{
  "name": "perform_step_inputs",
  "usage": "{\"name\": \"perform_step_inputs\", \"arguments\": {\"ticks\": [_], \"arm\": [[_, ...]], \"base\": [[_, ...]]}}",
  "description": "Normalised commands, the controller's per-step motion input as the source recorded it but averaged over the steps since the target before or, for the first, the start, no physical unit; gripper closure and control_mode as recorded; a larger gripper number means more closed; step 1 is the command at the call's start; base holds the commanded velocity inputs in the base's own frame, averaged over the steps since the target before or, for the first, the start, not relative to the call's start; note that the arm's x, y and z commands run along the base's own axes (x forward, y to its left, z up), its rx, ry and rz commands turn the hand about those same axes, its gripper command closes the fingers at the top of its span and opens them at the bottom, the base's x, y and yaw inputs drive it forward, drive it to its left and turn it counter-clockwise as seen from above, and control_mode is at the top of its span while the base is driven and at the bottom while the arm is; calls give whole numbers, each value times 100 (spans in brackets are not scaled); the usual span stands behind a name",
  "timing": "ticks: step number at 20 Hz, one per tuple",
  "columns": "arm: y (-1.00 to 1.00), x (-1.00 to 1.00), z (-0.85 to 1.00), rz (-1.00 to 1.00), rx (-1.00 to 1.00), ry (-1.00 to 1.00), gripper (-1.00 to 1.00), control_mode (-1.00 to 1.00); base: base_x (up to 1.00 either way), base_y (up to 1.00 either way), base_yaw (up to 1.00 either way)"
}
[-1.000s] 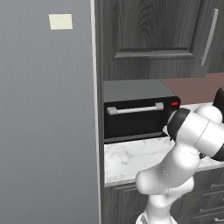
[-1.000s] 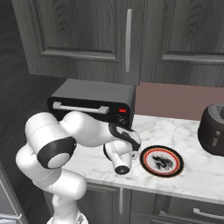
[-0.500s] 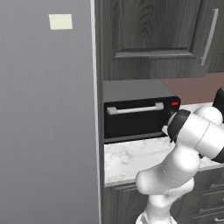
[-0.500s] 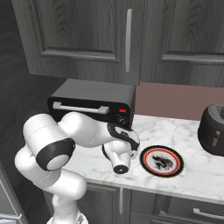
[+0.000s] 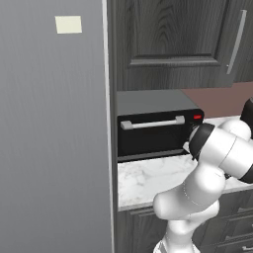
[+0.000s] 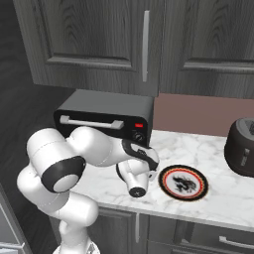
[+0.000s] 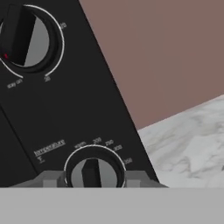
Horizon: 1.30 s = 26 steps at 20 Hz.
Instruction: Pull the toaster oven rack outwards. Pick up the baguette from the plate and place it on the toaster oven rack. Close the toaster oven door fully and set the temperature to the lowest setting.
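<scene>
Temperature knob point(image 7: 93, 171) bracketed by part-open gripper point(image 7: 93, 177) in hand view, oven point(image 6: 105, 115) door point(image 5: 154, 132) seen shut from base views, plate point(image 6: 183, 182) seen bare from right

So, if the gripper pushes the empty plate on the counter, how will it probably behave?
The plate is round, low and lies flat on the marble counter, so it would probably slide and not tip. The smooth-looking marble may let it slip easily. It looks stiff and maybe ceramic, so it could chip if pushed off the nearby front edge.
</scene>
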Motion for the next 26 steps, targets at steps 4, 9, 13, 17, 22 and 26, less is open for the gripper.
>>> {"name": "perform_step_inputs", "arguments": {"ticks": [4,9,13,17,22,26], "arm": [[-8,12,0,1,-5,0,100,-100],[-7,4,0,5,-8,1,100,-100],[0,0,0,3,-8,0,100,-100],[0,1,0,6,-4,0,100,-100],[-2,0,0,16,-1,-2,100,-100],[-17,0,0,8,-10,-1,100,-100]], "base": [[0,0,0],[0,0,0],[0,0,0],[0,0,0],[0,0,0],[0,0,0]]}}
